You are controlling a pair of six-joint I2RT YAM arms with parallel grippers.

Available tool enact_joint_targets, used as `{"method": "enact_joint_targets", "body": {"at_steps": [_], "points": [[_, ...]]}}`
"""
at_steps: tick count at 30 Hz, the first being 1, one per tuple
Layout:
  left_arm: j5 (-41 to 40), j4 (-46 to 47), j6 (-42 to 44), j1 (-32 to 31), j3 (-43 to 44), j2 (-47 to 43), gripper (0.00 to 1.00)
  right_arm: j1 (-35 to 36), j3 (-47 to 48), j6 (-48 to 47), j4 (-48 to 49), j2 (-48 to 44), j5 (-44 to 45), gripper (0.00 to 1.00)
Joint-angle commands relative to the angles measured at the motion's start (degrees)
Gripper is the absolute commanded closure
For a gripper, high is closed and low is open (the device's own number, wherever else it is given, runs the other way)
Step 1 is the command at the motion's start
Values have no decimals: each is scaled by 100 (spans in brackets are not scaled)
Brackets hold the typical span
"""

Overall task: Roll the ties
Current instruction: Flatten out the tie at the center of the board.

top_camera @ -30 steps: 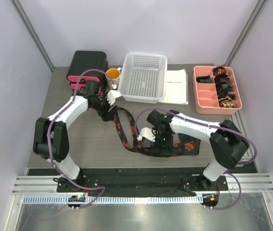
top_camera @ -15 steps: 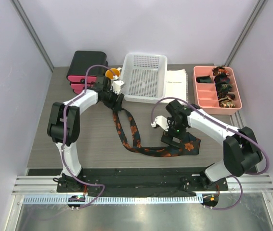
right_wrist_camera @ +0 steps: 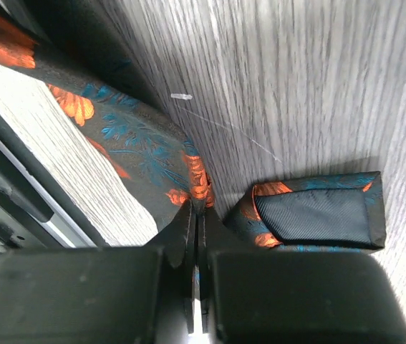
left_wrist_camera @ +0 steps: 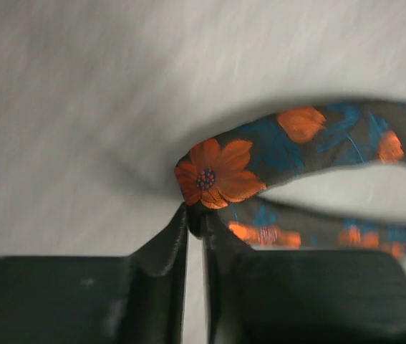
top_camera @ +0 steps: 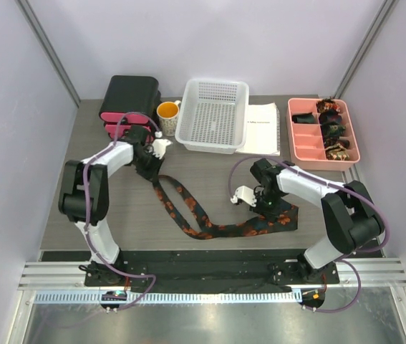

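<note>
Grey wood-grain table [top_camera: 134, 215] between pale lilac walls [top_camera: 260, 43].

loose tie [top_camera: 190, 204] 1 | basket [top_camera: 210, 136] 1 | mug [top_camera: 167, 112] 1 | tray [top_camera: 304, 147] 1 | booklet [top_camera: 263, 129] 1

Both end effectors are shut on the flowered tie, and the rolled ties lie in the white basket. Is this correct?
No. Both the left end effector and the right end effector are shut on the flowered tie, but the rolled ties lie in the pink tray, not in the white basket. The top external view shows it.
</note>
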Motion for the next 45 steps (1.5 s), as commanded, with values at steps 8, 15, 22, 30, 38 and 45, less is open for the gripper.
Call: {"method": "enact_joint_targets", "body": {"at_steps": [8,15,22,30,38,45], "points": [[1550,-2112,1635,1063,682,-1013,33,-35,199,-246,-122,-31,79,99],[628,-1704,70,817,1367,-38,37,-35,322,-237,-157,13,212,99],[38,-1960,-1336,808,1262,279,31,-35,471,-167,-148,-14,256,99],[169,-2294,-2024,808,1394,937,37,-35,507,-202,-113,22,317,99],[730,-2452,-1938,843,1262,1018,76,-44,410,-184,115,39,536,99],[1882,-2550,96,931,2044,-97,100,-824,612,290,1186,-522,1344,99]]}}
